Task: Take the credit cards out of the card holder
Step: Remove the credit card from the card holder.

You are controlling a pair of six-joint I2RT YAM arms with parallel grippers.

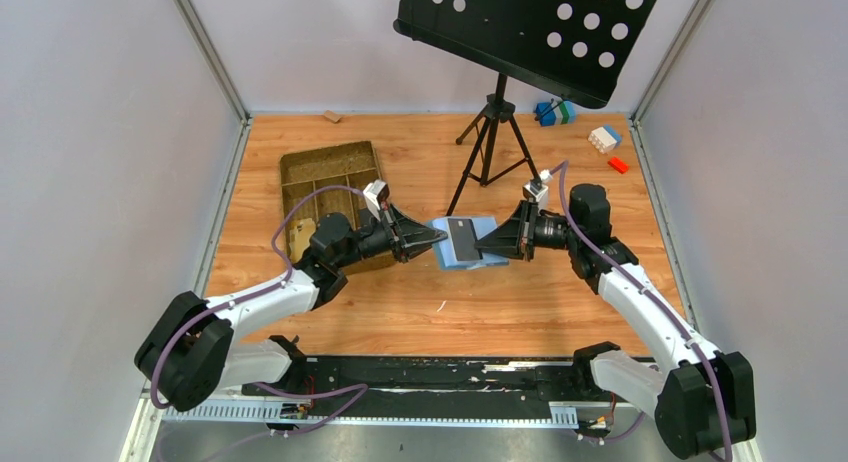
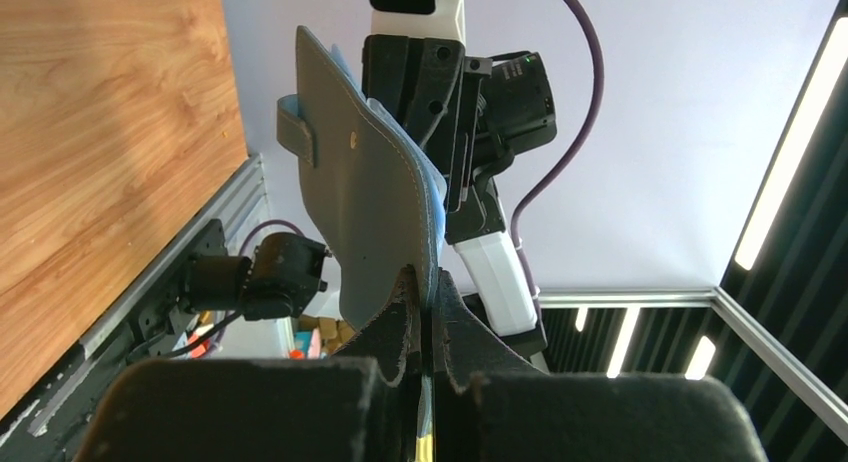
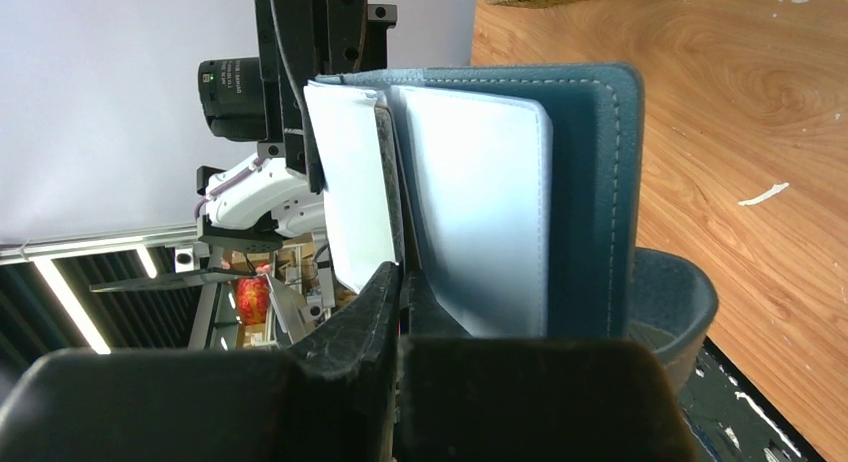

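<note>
A black perforated music stand (image 1: 530, 27) on a tripod. Left of it is a brown compartmented tray (image 1: 345, 167), right of it coloured toy bricks (image 1: 604, 138).

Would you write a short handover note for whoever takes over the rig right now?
Left gripper: shut on the holder's outer flap.
Right gripper: shut on its inner leaves; whether it pinches a card too is unclear.
Holder is held open above the table between both; one dark card shows in it.
Done: holder lifted. Left: cards out.
</note>
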